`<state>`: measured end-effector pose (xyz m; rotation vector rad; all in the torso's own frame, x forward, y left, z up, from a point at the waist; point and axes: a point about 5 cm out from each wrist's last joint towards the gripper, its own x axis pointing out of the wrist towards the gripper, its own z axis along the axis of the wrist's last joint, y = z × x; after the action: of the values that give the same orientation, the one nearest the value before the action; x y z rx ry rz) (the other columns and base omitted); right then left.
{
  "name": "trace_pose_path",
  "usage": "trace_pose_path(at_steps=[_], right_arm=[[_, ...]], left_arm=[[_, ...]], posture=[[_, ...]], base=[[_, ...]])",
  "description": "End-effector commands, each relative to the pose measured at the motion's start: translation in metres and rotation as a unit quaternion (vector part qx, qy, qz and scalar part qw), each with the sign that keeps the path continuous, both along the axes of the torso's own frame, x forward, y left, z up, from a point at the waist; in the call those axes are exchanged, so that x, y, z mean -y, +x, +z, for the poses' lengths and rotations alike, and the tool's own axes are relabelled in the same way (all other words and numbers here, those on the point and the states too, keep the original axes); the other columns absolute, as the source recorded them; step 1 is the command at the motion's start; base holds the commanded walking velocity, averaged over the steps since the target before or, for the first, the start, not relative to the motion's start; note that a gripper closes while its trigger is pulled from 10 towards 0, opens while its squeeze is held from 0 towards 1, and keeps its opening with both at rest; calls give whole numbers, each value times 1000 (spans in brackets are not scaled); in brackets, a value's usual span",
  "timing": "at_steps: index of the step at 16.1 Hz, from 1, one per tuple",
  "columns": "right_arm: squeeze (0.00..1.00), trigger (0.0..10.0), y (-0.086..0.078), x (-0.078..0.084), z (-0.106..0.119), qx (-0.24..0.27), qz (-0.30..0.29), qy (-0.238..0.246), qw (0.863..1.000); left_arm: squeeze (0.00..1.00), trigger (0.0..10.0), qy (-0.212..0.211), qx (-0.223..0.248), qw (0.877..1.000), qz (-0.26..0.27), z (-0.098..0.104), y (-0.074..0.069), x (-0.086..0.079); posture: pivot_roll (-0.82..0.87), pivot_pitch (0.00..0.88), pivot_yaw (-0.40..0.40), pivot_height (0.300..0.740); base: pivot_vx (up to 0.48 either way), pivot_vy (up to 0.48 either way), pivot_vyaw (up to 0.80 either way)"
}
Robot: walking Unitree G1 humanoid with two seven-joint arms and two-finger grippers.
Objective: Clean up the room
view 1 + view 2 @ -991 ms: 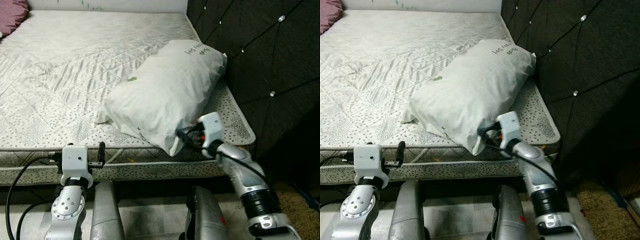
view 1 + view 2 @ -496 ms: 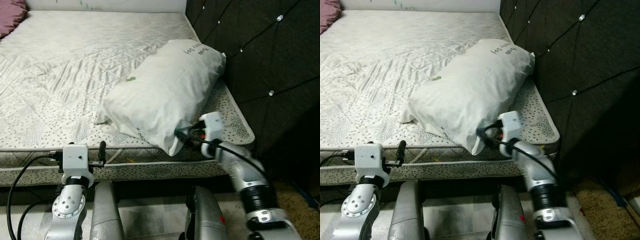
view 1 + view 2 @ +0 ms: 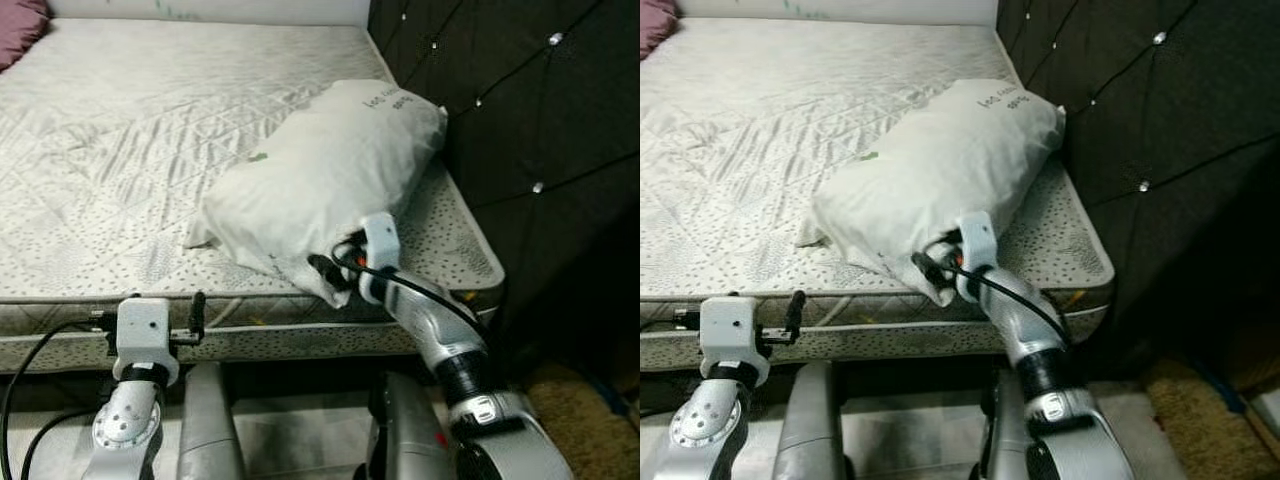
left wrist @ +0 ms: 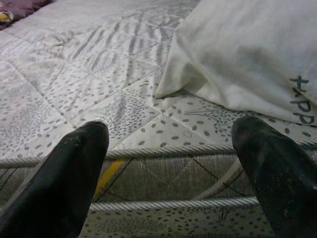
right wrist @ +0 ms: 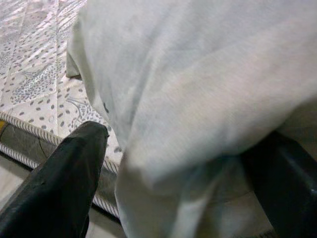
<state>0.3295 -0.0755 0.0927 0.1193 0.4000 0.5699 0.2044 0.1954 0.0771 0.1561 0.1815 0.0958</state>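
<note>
- Pillow [image 3: 330, 180]: one, white, plump and creased, with dark handwritten lettering near its far end and along its near edge, and a small green mark on its upper face. It lies slantwise on the bare mattress [image 3: 120, 150], its far end against the dark tufted headboard [image 3: 520, 110], its near corner at the mattress edge.
- Right gripper [image 3: 335, 268]: at the pillow's near corner. In the right wrist view its two black fingers [image 5: 64, 183] stand wide apart with the corner's bunched cloth between them; the pictures do not show whether the fingers press on the cloth, so a grasp cannot be confirmed.
- Left gripper [image 4: 171, 173]: low at the mattress's front edge, well to the left of the right gripper. Its two black fingers [image 4: 64, 178] are spread wide and hold nothing; the piped mattress edge lies just beyond them, and the pillow's left corner is further ahead and toward the right finger.
- Mattress: one, quilted, pale with a grey dotted pattern, without a sheet.
- Dark pink cushion [image 3: 20, 18]: one, at the far left corner of the mattress, well apart from both grippers.
- Headboard: one, black, button-tufted, to the right of the right gripper.
</note>
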Motion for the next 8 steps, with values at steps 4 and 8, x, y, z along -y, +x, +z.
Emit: trace_pose_path(at_steps=[4, 8], right_arm=[[0, 10000, 6, -23, 5, 5, -26, -18, 999], [0, 0, 4, -63, 13, -10, -56, 36, 998]], left_arm=[[0, 10000, 1, -3, 1000, 9, 7, -12, -2], [0, 10000, -16, -7, 1000, -10, 18, -15, 6]], posture=[[180, 39, -67, 529], [169, 116, -49, 529]], base=[[0, 0, 0], [0, 0, 0]])
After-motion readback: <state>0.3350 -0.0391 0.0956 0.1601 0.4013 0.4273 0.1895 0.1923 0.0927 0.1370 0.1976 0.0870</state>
